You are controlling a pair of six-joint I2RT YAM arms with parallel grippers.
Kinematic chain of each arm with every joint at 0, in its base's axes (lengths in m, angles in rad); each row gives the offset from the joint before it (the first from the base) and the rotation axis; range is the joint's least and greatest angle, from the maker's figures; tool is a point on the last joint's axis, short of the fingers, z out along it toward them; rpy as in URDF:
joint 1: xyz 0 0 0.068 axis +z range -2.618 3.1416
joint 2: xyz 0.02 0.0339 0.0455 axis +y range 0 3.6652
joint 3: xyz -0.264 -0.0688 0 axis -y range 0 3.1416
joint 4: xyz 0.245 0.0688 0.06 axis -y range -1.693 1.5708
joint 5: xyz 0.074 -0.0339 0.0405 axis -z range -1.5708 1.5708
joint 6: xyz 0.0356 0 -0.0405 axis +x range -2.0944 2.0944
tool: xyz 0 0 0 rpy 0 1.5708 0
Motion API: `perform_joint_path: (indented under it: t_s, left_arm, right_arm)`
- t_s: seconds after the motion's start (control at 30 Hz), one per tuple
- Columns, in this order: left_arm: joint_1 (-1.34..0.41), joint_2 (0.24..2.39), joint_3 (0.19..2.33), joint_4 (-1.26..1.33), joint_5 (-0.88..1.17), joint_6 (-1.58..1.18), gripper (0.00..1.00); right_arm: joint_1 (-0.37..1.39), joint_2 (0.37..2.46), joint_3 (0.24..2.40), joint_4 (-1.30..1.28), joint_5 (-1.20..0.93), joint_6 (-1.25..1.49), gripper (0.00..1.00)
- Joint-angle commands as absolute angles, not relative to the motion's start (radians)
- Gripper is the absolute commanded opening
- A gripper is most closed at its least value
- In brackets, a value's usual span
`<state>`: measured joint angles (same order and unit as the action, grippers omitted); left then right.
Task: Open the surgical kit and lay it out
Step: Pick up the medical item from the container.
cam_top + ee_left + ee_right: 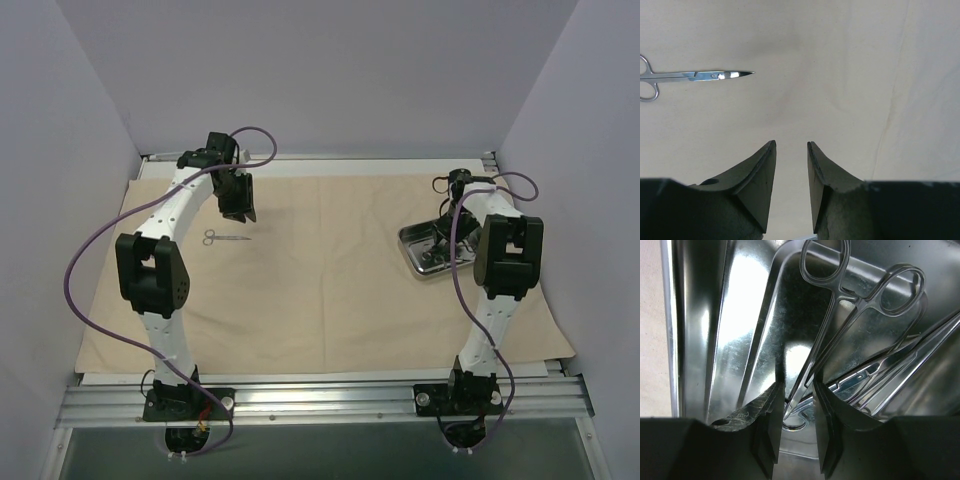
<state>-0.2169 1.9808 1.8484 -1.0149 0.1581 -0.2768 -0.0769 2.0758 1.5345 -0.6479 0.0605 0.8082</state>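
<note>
Steeply pitched, right jaws loosely straddle forceps (816,340) in tray (730,315); left jaws hover part-open, empty.

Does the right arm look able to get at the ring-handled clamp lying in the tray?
Probably yes. The right gripper is down inside the steel tray, its open fingers either side of the clamp shank, with nothing lying over it there.

White arms (185,205), black joints (150,272), purple cables (67,278)

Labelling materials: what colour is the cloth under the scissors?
Plain beige; the cloth shows best in the left wrist view.
</note>
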Motion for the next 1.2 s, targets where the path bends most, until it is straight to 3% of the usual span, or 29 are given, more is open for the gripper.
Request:
perform_joint_path:
  t_s: [0.0,0.13,0.4,0.87,1.17]
  left_arm:
    - [-0.209,1.970,1.885,-1.023,0.167,-0.267,0.40]
    - [-0.206,1.964,1.893,-1.028,0.160,-0.264,0.40]
    - [-0.204,1.951,1.899,-1.029,0.156,-0.264,0.42]
    - [-0.204,1.945,1.948,-1.060,0.164,-0.262,0.41]
    - [-0.204,1.901,1.908,-1.034,0.267,-0.304,0.42]
  right_arm:
    - [-0.071,2.105,1.514,-0.675,0.064,0.824,0.29]
    - [-0.069,2.163,1.532,-0.698,0.084,0.796,0.26]
    - [-0.074,2.233,1.531,-0.676,0.107,0.753,0.00]
    - [-0.101,1.812,1.407,-0.742,0.043,0.793,0.00]
    - [-0.008,1.707,1.446,-0.655,0.056,0.566,0.00]
